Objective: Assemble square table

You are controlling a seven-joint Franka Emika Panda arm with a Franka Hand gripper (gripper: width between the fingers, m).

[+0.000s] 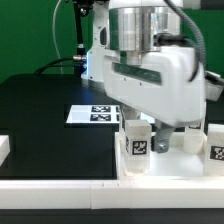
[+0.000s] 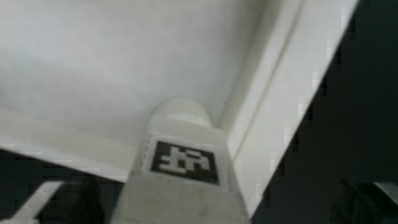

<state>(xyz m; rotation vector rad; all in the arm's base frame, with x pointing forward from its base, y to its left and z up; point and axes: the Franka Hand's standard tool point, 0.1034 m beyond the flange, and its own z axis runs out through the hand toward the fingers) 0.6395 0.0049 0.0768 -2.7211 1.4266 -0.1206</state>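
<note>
The square table top sits at the near edge of the black desk, toward the exterior view's right, a white tray with its raised rim running along the front. And there's a leg standing upright on it, its black-and-white tag facing the camera, planted near the top's corner on the exterior view's left. Another tagged leg stands upright at the far right edge of the exterior view, partly cut off by the frame. Between them, a further white piece shows below the arm, but it is too hidden to say what it is. Up close in the wrist view, the leg rises right in the middle of the picture, tag clearly showing, with the tray's flat floor behind it and the raised rim running alongside. Now the jaws: they hang beside the leg's upper part in the exterior view, the gripper low over the tray, and they are spread wide with the leg standing free between them, nothing pinched. The dark fingertips are barely visible in the wrist view's corners, blurred. The big white arm fills the upper middle of the exterior view. Farther back on the desk, well apart from the tray, lies the marker board, flat, its tags facing up.
</note>
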